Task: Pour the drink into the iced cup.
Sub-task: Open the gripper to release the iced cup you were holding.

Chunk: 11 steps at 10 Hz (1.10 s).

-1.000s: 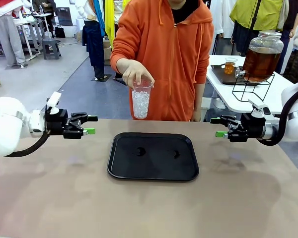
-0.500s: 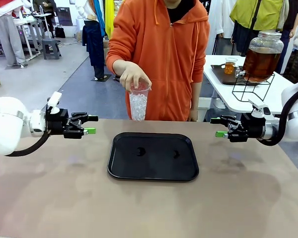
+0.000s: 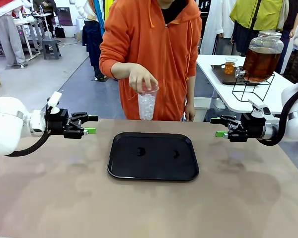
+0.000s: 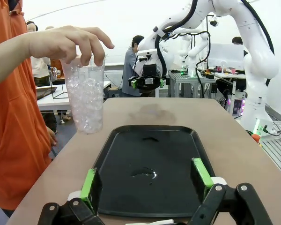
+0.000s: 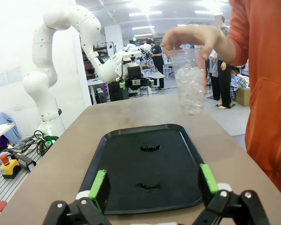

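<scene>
A person in an orange hoodie holds the iced cup point(image 3: 147, 104) by its rim above the table's far edge; it is a clear plastic cup with ice point(image 4: 86, 102) point(image 5: 189, 87). The drink point(image 3: 260, 63) is amber liquid in a large lidded glass jar with a spigot on a side table at the back right. My left gripper point(image 3: 91, 124) hovers open over the table's left side, nothing between its fingers point(image 4: 90, 183). My right gripper point(image 3: 216, 127) hovers open at the right, likewise holding nothing point(image 5: 151, 187).
A black tray point(image 3: 153, 155) lies in the middle of the table with two small wet spots on it. A small glass of amber liquid point(image 3: 230, 65) stands on a dark tray beside the jar, which sits on a wire stand point(image 3: 252, 87).
The person has carried the iced cup a little to the right and slightly lower, their body shifting to the left. Both grippers have stayed put and open.
</scene>
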Motion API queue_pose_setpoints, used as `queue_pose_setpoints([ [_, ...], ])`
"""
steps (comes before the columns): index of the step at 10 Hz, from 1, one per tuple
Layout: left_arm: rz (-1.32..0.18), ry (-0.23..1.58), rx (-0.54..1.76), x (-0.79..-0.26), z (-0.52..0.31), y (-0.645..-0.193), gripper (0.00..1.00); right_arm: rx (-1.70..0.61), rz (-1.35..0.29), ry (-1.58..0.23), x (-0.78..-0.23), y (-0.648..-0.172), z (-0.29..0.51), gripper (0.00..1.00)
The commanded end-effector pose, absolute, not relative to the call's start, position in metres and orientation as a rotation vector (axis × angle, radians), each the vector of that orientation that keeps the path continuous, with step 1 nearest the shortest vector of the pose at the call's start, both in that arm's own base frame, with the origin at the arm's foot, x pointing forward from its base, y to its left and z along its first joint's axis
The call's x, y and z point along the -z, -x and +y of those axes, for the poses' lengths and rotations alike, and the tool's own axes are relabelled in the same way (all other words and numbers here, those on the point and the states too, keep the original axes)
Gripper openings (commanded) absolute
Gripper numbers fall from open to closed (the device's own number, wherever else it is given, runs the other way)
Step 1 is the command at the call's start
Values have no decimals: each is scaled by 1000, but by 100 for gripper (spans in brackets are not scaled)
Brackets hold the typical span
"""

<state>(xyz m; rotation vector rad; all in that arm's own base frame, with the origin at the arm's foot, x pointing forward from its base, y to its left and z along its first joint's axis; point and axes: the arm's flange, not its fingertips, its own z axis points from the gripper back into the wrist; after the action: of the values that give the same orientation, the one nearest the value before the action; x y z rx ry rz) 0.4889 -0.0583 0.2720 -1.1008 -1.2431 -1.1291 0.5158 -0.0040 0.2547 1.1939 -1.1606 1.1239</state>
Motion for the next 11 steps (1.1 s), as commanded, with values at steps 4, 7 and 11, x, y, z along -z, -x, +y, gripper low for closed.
queue_pose_setpoints([
  [4, -1248, 1102, 1130, -274, -59, -489, 100, -1119, -1162, -1197, -258, -517, -3, 100],
  [7, -1248, 1102, 1130, -274, -59, -489, 100, -1119, -1162, -1197, -258, -517, -3, 100],
  [11, -1248, 1102, 1130, -274, -59, -489, 100, -1119, -1162, -1197, -258, -517, -3, 100],
])
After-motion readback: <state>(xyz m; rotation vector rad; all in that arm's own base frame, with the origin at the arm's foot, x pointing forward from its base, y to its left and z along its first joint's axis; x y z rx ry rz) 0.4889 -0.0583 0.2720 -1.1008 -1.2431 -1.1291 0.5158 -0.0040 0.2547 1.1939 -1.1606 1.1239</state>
